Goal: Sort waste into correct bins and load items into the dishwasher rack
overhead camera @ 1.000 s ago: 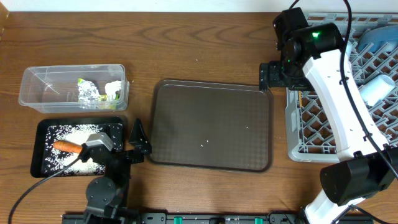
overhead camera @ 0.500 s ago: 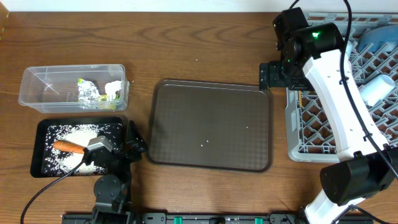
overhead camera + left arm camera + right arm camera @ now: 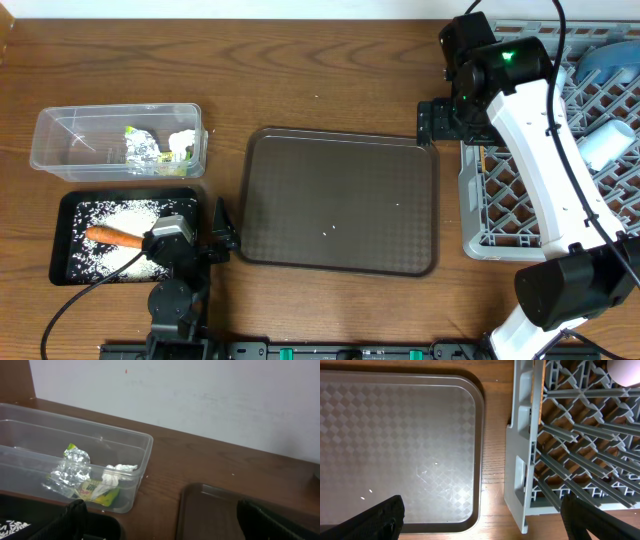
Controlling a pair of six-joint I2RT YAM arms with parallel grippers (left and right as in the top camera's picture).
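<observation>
The clear tub (image 3: pixel 60 140) holds the silver foil (image 3: pixel 143 150), the yellow-green wrapper (image 3: pixel 180 155) and the white paper (image 3: pixel 183 139); the left wrist view shows the tub (image 3: pixel 30 430), foil (image 3: pixel 70 467), wrapper (image 3: pixel 107 496) and paper (image 3: pixel 119 469). The black tray (image 3: pixel 70 262) holds rice (image 3: pixel 130 215) and the carrot (image 3: pixel 110 236). My left gripper (image 3: pixel 224 230) (image 3: pixel 165 525) is open and empty between the black tray and the brown tray. My right gripper (image 3: pixel 437 122) (image 3: pixel 485 525) is open and empty over the gap beside the grey rack (image 3: pixel 478 215) (image 3: pixel 522 435). A blue bowl (image 3: pixel 605 60) and a pale cup (image 3: pixel 608 145) sit in the rack.
The dark brown serving tray (image 3: pixel 340 200) (image 3: pixel 395 435) (image 3: pixel 210 515) lies bare at the table's centre. A thin wooden strip (image 3: pixel 537 390) leans inside the rack's left wall. A pale rounded item (image 3: pixel 626 367) shows at the rack's far corner. A white wall (image 3: pixel 200 395) stands behind the table.
The left arm has drawn back slightly toward the table's front, its gripper staying near the brown tray's left edge. The right arm has not moved.
</observation>
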